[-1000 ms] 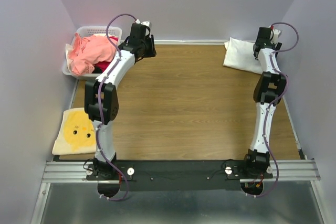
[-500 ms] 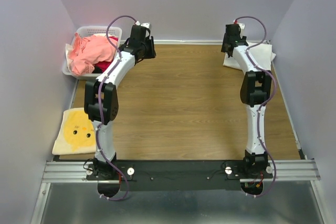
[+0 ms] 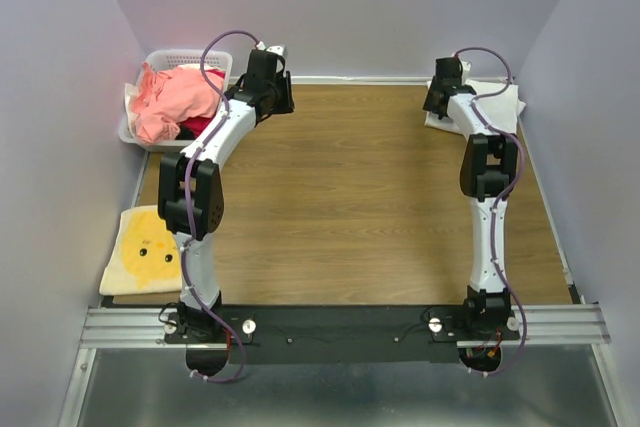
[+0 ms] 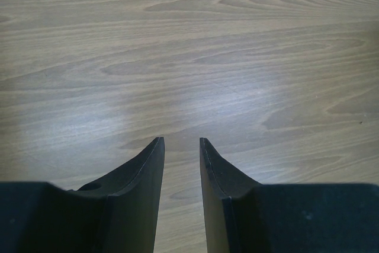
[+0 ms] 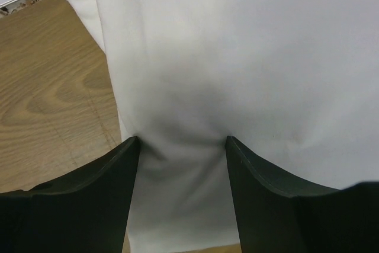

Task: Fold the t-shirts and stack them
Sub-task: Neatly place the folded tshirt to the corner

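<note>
A folded white t-shirt lies at the table's back right corner. My right gripper is over its left edge. In the right wrist view the right gripper is open, its fingertips press on the white cloth, and the cloth bunches slightly between them. Salmon-pink t-shirts and a red one are heaped in the basket at back left. My left gripper hangs just right of the basket. In its wrist view the left gripper is narrowly open and empty over bare wood.
The white lattice basket stands in the back left corner. A folded yellow t-shirt with a chick face lies at the front left edge. Lilac walls close in the back and both sides. The wooden table lies between the arms.
My right gripper swung left from the back right corner, then came down onto the white t-shirt's left edge. The left arm has barely moved.
</note>
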Controlling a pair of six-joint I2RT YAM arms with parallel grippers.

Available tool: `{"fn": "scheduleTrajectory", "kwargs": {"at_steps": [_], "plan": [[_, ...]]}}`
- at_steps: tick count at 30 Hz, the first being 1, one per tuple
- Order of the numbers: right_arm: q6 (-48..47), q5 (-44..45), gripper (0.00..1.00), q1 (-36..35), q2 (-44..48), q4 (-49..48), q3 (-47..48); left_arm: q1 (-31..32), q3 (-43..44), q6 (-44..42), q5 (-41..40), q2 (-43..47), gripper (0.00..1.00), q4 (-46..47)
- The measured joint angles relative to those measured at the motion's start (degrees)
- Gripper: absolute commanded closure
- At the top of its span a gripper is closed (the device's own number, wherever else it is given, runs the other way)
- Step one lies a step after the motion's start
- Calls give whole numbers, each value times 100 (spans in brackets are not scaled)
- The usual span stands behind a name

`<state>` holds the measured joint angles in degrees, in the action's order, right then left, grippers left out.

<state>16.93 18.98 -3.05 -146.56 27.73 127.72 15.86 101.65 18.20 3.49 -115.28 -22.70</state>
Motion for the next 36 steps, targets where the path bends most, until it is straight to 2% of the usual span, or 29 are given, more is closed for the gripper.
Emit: {"fn": "scheduleTrajectory", "kwargs": {"at_steps": [11,15,21,36], "plan": [[96,225,33,0,911,-229,-1545,0,0,-22,0,0,61,37],[122,308,33,17,1099,-219,-1838,0,0,-22,2,0,61,50],[153,306,34,131,1102,-111,-1792,0,0,-20,15,0,61,85],[240,306,34,699,505,376,-730,0,-35,-17,15,0,61,122]]}}
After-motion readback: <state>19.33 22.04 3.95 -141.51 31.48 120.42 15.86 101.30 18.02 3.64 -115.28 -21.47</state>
